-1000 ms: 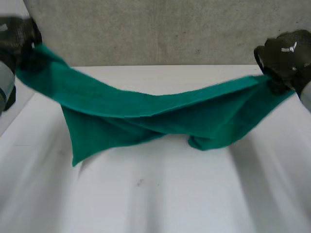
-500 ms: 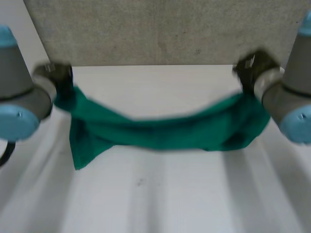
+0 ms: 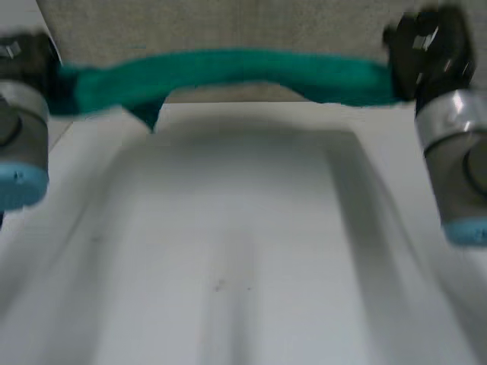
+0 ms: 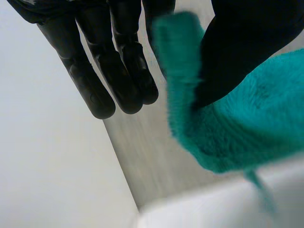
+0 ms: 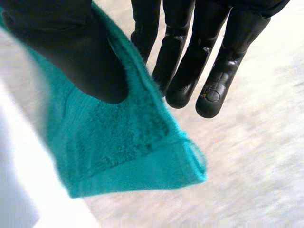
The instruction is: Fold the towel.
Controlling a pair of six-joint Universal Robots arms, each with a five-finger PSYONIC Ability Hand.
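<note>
1. Pinches one end of the towel [image 3: 228, 72] between the thumb and a finger of the left hand [image 3: 30, 57]; from the left wrist, shows the other fingers straight and free of the cloth.
2. Grips the opposite end the same way with the right hand [image 3: 426, 46]: thumb pressed onto the cloth just short of a hemmed corner, remaining fingers straight beside it.
3. Holds the towel as a narrow, bunched band strung between both hands, high in the air above the far edge of the table [image 3: 243, 251] and in front of the grey wall [image 3: 228, 26]; leaves one small corner dangling near the left end.
4. Against a second ago: hung then as a sagging, twisted swag low over the table, with a long corner trailing down; half a second ago drooped lower again, close to the surface; now lifted and drawn almost taut, touching nothing below.
5. Keeps both hands wide apart as before, only raised and carried toward the far side.
6. Reads as a stretch or shake-out to clear the twist before laying the cloth flat; no fold made yet, so probably early in the task.
7. Cannot tell from the bunched band whether the twist is gone; worth checking once spread on the table.
</note>
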